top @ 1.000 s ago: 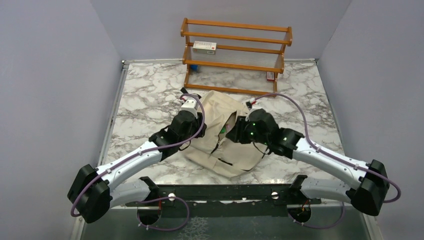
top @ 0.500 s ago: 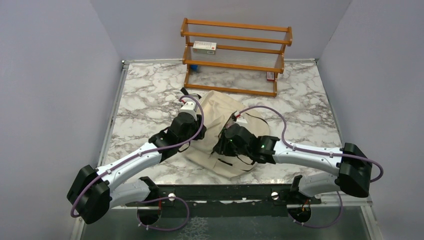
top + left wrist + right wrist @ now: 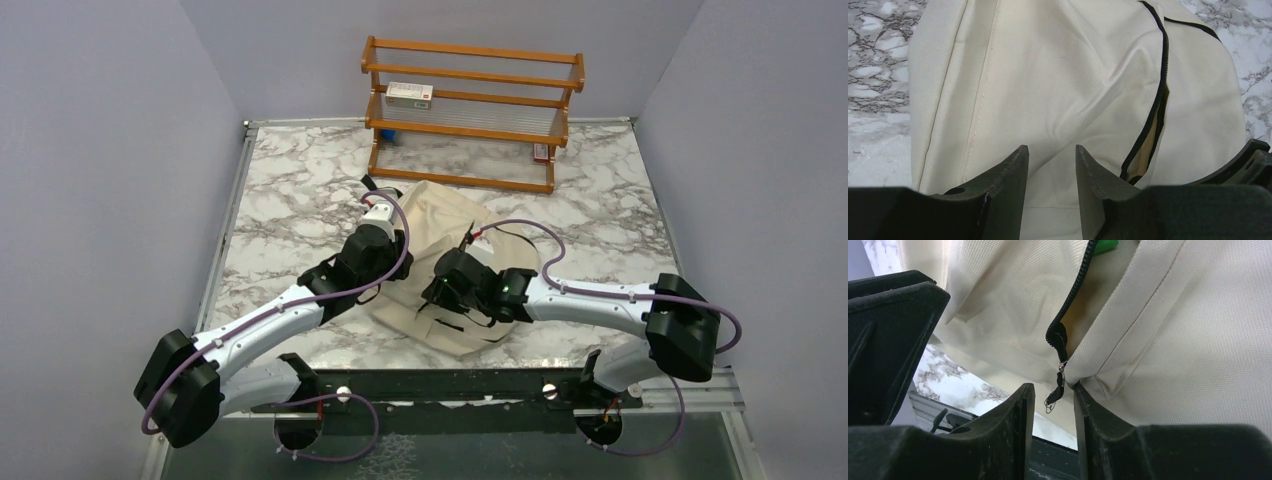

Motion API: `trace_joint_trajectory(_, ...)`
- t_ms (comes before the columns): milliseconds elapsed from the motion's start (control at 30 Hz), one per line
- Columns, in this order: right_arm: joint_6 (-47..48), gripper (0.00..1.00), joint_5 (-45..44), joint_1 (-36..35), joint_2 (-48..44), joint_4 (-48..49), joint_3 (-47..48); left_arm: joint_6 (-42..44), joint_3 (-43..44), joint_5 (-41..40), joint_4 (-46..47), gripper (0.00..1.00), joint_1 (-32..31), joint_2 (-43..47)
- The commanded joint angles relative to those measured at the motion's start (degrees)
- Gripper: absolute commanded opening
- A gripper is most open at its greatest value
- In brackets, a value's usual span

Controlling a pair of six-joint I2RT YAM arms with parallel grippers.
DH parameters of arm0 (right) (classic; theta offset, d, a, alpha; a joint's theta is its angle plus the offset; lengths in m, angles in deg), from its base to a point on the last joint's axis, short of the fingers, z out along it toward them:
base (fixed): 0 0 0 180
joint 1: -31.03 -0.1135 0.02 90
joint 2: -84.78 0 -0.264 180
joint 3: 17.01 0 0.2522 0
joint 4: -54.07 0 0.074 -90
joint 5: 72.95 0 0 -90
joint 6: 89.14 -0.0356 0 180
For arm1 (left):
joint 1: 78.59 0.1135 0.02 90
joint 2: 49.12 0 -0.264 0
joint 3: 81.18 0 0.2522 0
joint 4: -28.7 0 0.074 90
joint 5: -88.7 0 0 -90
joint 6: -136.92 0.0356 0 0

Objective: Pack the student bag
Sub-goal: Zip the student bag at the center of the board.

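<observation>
Student bag [image 3: 432, 212]: right tool [image 3: 1050, 388] straddles the zipper pull [image 3: 1056, 392] at the end farthest from the rack [image 3: 470, 110]. Jaws are part-closed; can't tell if truly clamped. It slid there, away from the rack, in the last second, so the zip looks run open. Left tool [image 3: 1051, 150] hovers part-open over the canvas. Bag lies on the surface [image 3: 300, 190] just before the rack.

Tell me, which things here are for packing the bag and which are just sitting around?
For the job: student bag; its zipper; green thing peeking out inside it; left gripper and right gripper, both right at the bag.

Just sitting around: wooden rack at the back; small box on its shelf.
</observation>
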Motion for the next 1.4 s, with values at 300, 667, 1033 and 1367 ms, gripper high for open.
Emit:
trace_joint_trajectory(300, -1.45, 0.37, -7.76, -4.15, -0.92, -5.08, 2.92, 1.14, 1.08, 1.71, 1.92, 0.41, 0.38, -0.76)
trace_joint_trajectory(667, -4.8, 0.39, -8.65, -4.8, 1.0, -3.67, 1.18, 1.14, 1.67, 1.93, 1.85, 0.41, 0.42, -1.2)
trace_joint_trajectory(1033, -9.18, 0.37, -11.6, -4.77, 6.03, -1.0, 1.99, 1.49, 2.07, 1.72, 1.3, 0.41, 0.37, -0.76)
trace_joint_trajectory(1367, -12.32, 0.2, -13.52, -4.74, 7.94, -1.35, 2.92, 1.81, 1.94, 1.67, 1.3, 0.41, 0.42, -0.66)
